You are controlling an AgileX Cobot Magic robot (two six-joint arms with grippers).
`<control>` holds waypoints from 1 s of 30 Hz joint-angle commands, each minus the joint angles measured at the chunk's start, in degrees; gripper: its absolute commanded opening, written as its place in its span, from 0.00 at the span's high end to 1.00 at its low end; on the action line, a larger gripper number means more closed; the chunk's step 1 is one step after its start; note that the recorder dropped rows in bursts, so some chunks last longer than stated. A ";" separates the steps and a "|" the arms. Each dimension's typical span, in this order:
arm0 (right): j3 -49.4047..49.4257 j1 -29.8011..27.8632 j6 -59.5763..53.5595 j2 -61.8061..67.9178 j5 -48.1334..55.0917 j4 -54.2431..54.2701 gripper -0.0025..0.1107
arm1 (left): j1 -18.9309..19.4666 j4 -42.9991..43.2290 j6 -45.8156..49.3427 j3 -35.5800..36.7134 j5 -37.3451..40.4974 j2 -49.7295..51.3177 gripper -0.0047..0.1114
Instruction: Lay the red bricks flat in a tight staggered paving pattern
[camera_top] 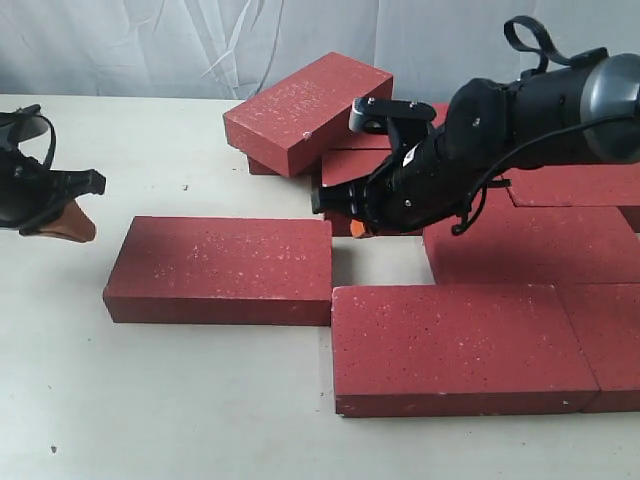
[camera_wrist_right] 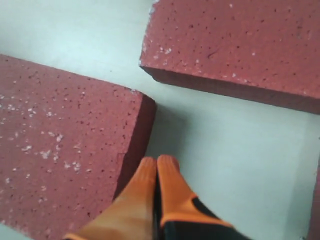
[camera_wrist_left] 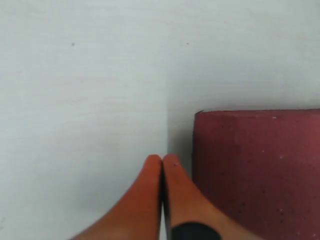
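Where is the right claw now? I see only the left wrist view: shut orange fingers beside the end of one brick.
Observer: The right claw is shut and empty, low in the gap just right of the left brick.
Operator: Do all bricks lie flat already?
Observer: No. One tilted brick leans on others at the back.
Operator: Does my left claw touch the brick I see?
Observer: In the exterior view the left claw seems apart from the left brick, off its left end.
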 commanded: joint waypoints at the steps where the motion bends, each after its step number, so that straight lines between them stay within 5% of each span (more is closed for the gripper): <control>1: -0.24 4.54 -0.50 -3.57 2.95 -3.80 0.98 | 0.08 4.16 -4.19 -0.37 1.38 -0.63 0.96; 12: -0.24 15.24 -0.50 0.24 7.40 -4.96 0.98 | -4.85 4.61 -4.08 -0.37 0.44 2.26 0.96; 30: -0.34 15.12 3.69 5.09 0.70 -6.88 0.98 | -4.85 1.51 -2.56 -0.37 0.98 2.26 0.96</control>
